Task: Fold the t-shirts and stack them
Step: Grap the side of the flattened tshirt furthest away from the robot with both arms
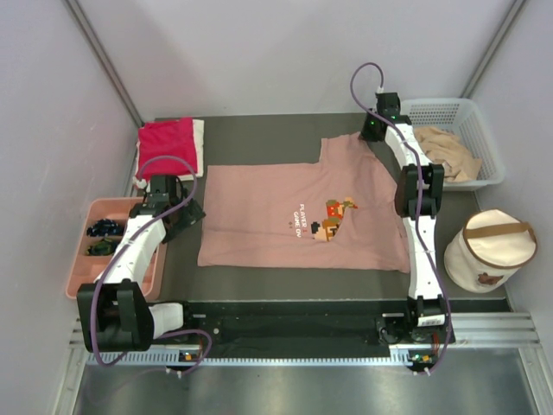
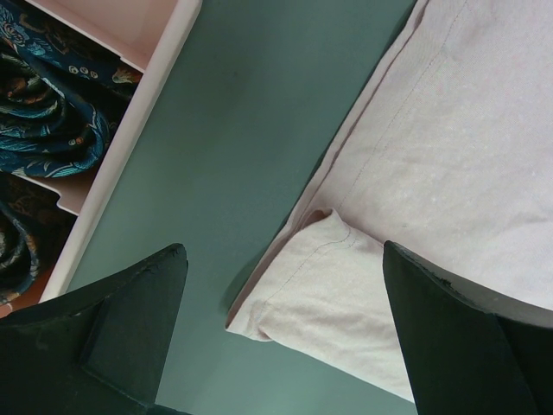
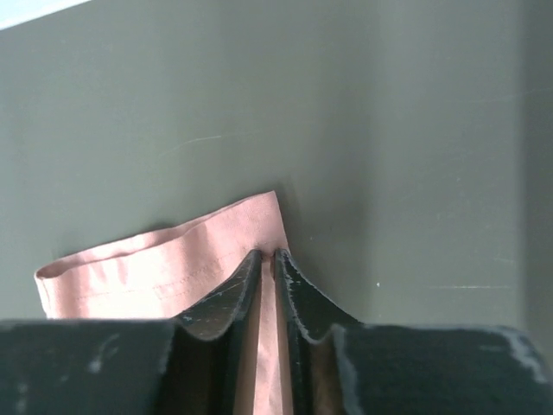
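The left arm (image 1: pixel 130 246) is kept bent and low, reaching only a short way from its base. The left end effector (image 2: pixel 283 259) is held with its jaws spread wide and nothing between them. The right arm (image 1: pixel 419 225) is stretched far forward, the wrist tipped down. The right end effector (image 3: pixel 268 256) is pinched almost closed on a hem of the pink t-shirt (image 3: pixel 155 268).

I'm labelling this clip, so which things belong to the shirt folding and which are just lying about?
Job: dusty-pink printed cloth t-shirt; folded red cloth shirt; crumpled tan cloth shirt in white plastic basket.
Lying about: round cream fabric bag; pink plastic tray.
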Robot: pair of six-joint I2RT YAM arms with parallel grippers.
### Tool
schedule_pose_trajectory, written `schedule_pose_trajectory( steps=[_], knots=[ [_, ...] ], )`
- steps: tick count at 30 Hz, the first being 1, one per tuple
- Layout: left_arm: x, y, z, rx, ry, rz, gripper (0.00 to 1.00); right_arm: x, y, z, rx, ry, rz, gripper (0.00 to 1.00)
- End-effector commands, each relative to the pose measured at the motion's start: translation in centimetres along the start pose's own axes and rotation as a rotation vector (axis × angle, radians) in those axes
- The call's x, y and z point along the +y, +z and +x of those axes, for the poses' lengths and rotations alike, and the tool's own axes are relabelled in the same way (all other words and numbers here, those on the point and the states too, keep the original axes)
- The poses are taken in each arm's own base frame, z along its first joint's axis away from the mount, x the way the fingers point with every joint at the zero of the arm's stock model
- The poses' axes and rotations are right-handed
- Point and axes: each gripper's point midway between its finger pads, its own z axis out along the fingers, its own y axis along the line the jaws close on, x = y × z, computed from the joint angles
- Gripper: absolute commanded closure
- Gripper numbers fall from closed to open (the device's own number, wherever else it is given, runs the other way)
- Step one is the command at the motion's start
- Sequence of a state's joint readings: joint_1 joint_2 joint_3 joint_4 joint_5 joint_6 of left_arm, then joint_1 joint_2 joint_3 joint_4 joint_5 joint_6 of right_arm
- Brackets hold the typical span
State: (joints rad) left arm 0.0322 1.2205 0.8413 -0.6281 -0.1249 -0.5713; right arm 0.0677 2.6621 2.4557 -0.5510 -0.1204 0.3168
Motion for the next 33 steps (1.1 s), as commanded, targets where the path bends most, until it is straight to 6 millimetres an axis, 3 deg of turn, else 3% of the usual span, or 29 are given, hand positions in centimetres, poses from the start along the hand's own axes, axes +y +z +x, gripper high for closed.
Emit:
schedule_pose_trajectory(
  steps=[1,4,9,11,14,19,26,31,33],
  knots=[
    [0.4,0.0,-0.4,-0.026,-0.007,-0.008,0.01,0.2,0.0,-0.6,-0.014,-0.005,-0.014,0.92],
    [0.4,0.1,-0.3,-0.023,-0.006,-0.01,0.01,0.2,-0.1,-0.6,-0.015,-0.002,-0.013,1.0],
    [0.4,0.1,-0.3,-0.025,-0.001,-0.011,0.01,0.0,-0.5,-0.6,-0.025,-0.021,-0.001,1.0],
    [0.2,0.2,-0.6,-0.033,0.004,0.0,0.01,0.3,-1.6,-1.7,-0.052,-0.029,-0.005,1.0],
    [-0.9,0.4,-1.7,-0.058,0.004,0.031,0.01,0.9,-2.7,-2.6,-0.07,-0.039,-0.016,1.0],
    [-4.2,1.3,-5.2,-0.109,-0.002,0.117,0.01,1.4,-3.8,-3.2,-0.08,-0.045,-0.029,1.0],
    [-8.2,5.4,-10.8,-0.152,0.028,0.142,0.01,1.4,-4.3,-2.8,-0.067,-0.045,-0.036,1.0],
    [-9.3,9.0,-11.9,-0.124,0.035,0.123,0.01,1.4,-4.4,-2.3,-0.055,-0.044,-0.043,1.0],
    [-10.1,9.5,-12.2,-0.126,0.032,0.149,0.01,1.5,-4.3,-2.1,-0.05,-0.046,-0.044,1.0]
  ],
)
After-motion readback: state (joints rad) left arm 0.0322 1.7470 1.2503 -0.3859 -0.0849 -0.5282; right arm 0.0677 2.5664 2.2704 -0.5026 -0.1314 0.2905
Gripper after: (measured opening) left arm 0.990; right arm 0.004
